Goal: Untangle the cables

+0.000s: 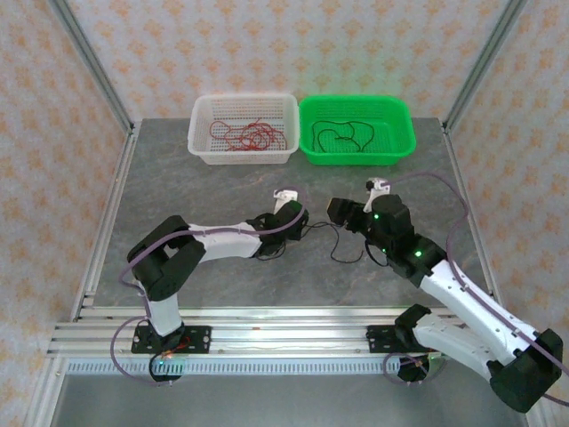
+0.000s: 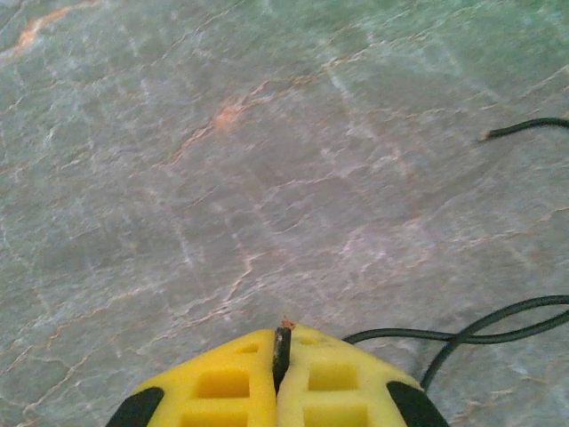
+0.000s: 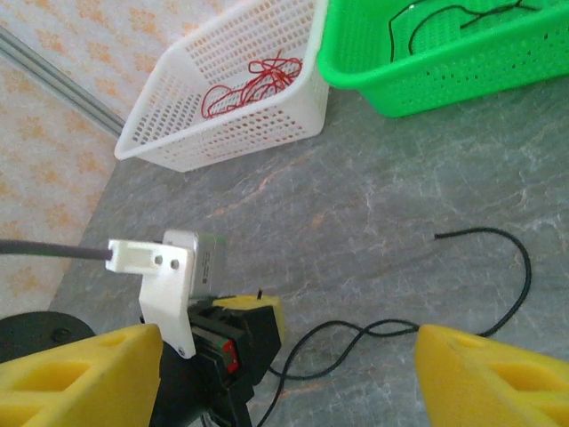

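1. The left gripper (image 2: 280, 345) is low over the table. Its yellow foam fingers (image 2: 222, 382) are pressed together, pinching the end of a thin black cable (image 2: 480, 335), probably to anchor that end while the rest is drawn out.
2. The right gripper (image 3: 289, 342) faces it higher over the table. Its yellow fingers (image 3: 80, 374) are spread wide with nothing between them, which suggests it is ready to take up the slack.
3. The black cable runs from the pinch across the grey marbled tabletop (image 3: 373, 196) between the two grippers. It crosses itself twice just beside the left gripper, then bows out in a loop to a free end (image 3: 437, 237) lying on the stone (that end touches nothing).
4. Two baskets stand side by side at the table's far edge.
   - The white perforated plastic basket (image 3: 178, 142) holds a knot of hair-thin red cables (image 3: 253, 84).
   - The green perforated plastic basket (image 3: 462, 80) holds black wire (image 3: 418, 18).
   - The split looks like sorting by colour, so this loose cable probably belongs in the green basket.
5. Counted, there are two grippers, two baskets and one loose black cable on the table, with two ends. The red strands are too tangled to count, and I cannot tell whether the green basket holds one wire or more.
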